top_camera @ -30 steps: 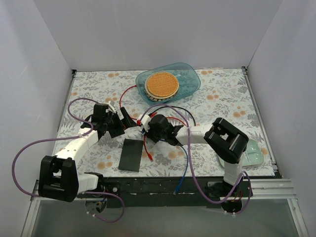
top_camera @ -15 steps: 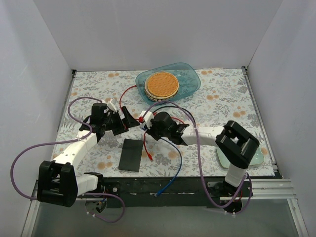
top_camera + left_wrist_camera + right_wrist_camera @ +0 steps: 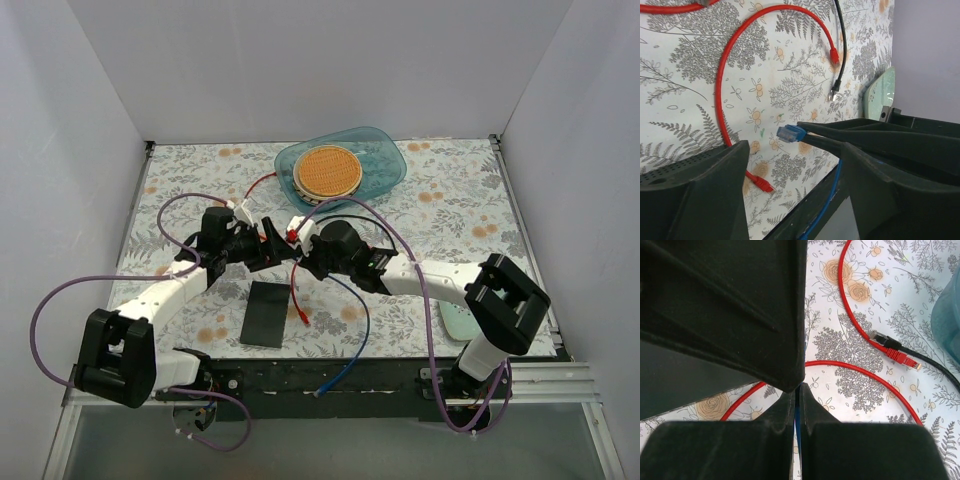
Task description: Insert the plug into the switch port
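The switch [image 3: 265, 313] is a flat black box lying on the floral cloth near the front edge, just below both grippers. My right gripper [image 3: 301, 258] is shut on a blue cable [image 3: 362, 318] right behind its blue plug [image 3: 791, 133], held above the cloth. In the right wrist view its fingertips [image 3: 796, 390] pinch the blue cable. My left gripper [image 3: 267, 244] is open; in its wrist view its fingers [image 3: 700, 195] stand wide apart with the blue plug between and beyond them. The switch ports are not visible.
A red cable [image 3: 720, 85] loops over the cloth, one plug [image 3: 302, 318] beside the switch. A black cable [image 3: 838, 45] lies near it. A blue bowl with an orange disc [image 3: 328, 170] sits at the back. A pale green pad [image 3: 462, 322] lies under the right arm.
The right arm has risen, carrying the blue plug. The left gripper has moved right to meet it. The blue cable's loose end slid left along the front edge.
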`<state>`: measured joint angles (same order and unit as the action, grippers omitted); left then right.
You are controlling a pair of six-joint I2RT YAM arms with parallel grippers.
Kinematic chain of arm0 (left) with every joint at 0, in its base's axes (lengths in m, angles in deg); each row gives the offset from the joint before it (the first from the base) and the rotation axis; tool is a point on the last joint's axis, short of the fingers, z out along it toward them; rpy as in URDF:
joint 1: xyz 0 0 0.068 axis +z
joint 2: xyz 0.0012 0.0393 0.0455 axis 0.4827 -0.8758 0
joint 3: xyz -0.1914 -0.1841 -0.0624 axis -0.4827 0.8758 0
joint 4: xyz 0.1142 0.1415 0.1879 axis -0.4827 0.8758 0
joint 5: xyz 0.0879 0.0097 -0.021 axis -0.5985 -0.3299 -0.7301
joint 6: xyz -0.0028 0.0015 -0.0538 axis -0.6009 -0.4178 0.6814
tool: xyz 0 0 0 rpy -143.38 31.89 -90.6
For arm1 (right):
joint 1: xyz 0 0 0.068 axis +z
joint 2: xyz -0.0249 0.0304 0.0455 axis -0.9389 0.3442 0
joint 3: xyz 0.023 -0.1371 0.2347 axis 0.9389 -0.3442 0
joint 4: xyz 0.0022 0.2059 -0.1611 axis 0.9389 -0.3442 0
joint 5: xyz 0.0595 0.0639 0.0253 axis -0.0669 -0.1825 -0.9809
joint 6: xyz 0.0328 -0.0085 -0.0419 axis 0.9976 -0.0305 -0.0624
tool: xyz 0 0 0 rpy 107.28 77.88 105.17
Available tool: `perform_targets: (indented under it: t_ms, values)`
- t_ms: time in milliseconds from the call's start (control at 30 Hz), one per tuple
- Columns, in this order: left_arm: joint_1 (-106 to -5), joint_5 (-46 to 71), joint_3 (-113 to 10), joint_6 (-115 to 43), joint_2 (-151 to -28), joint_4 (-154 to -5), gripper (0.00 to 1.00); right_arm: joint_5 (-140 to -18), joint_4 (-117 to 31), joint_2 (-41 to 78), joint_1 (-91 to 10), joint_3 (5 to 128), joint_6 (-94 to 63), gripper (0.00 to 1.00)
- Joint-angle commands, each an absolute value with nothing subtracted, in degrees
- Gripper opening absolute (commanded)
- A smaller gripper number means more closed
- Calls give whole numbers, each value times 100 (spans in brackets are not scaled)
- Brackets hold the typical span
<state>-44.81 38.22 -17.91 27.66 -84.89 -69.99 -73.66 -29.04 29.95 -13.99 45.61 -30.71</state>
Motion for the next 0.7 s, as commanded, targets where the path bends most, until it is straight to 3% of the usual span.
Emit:
perform_targets:
  t_ms: [0,167,267,300,400,533,567,667]
  values:
    - [-4618,3731,-1998,2861,-8565,-7240,68,-7489,-2933,2830,-1432,4510,-2977,1]
    - [-4688,3660,-1998,2967,-8644,-7319,56,-7568,-2933,2689,-1432,4440,-2960,1]
    - [-4714,3634,-1998,2984,-8671,-7337,41,-7603,-2941,2610,-1432,4414,-2968,1]
    - [-4714,3634,-1998,2985,-8680,-7345,28,-7612,-2942,2593,-1432,4388,-2968,1]
    - [-4732,3643,-1998,3020,-8645,-7372,11,-7638,-2959,2540,-1432,4378,-2951,1]
    - [-4758,3660,-1989,3107,-8583,-7372,6,-7630,-2792,2338,-1432,4186,-2968,3]
    - [-4750,3669,-1980,3134,-8566,-7380,6,-7630,-2766,2303,-1441,4150,-2977,14]
    - [-4767,3713,-1971,3195,-8548,-7398,6,-7638,-2634,2215,-1432,4062,-2977,32]
